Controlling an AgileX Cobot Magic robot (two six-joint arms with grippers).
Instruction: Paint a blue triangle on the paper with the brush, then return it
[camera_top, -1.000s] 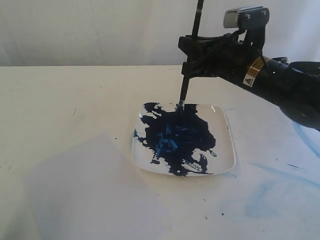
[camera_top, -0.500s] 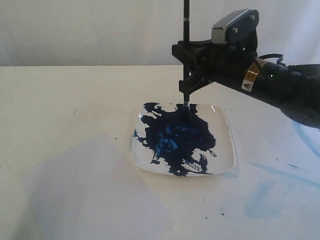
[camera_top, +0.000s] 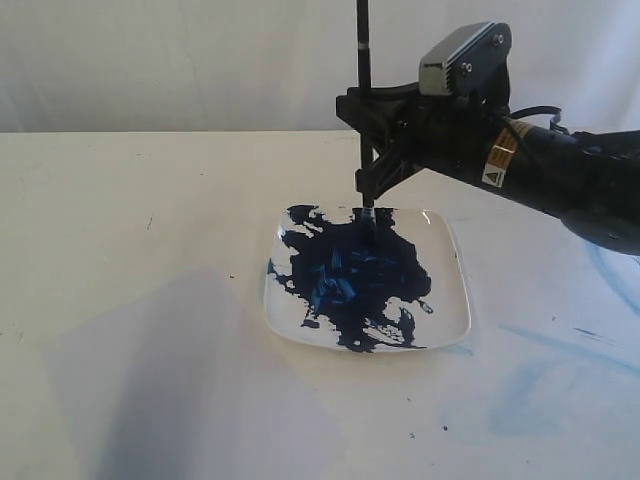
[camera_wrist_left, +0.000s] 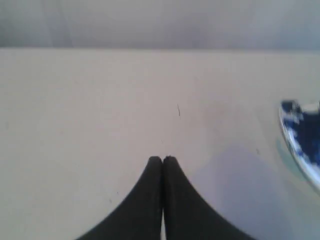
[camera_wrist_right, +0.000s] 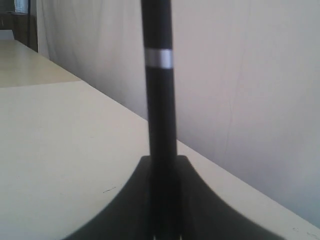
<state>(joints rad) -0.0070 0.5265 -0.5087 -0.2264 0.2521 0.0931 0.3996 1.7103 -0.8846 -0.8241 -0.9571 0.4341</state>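
**Right gripper** (camera_top: 366, 148): clamped on the brush (camera_top: 363, 60) at mid-handle, jaws on either side of the shaft. In the wrist view, black handle with silver band rising straight out of the fingers (camera_wrist_right: 180, 200).

**Brush:** upright, tip down at the 12 o'clock edge of the paint blotch (camera_top: 355, 275), at or just above the paint.

**Plate** (camera_top: 452, 300): white, square, mostly covered by the dark blue blotch.

**Paper** (camera_top: 190, 380): at 8 o'clock from the plate, near it, flat on the table (camera_top: 120, 200). Blank, no blue triangle on it.

**Pale blue smears** (camera_top: 520, 400): on the table at 4 o'clock from the plate.

**Left gripper** (camera_wrist_left: 162, 161): pinched together on nothing, over bare table, with the plate rim at its 3 o'clock.

**Progress:** judged early. Brush in hand and at the paint, loading apparently under way. Carry to the paper, all three strokes and the return of the brush left to do.

**Hidden or unclear:**
- Bristles lost against the dark paint, contact not certain.
- Brush top cut off by the frame.
- Near edge of the paper cut off.
- No brush rest or holder visible.
- Left arm absent from the exterior view.
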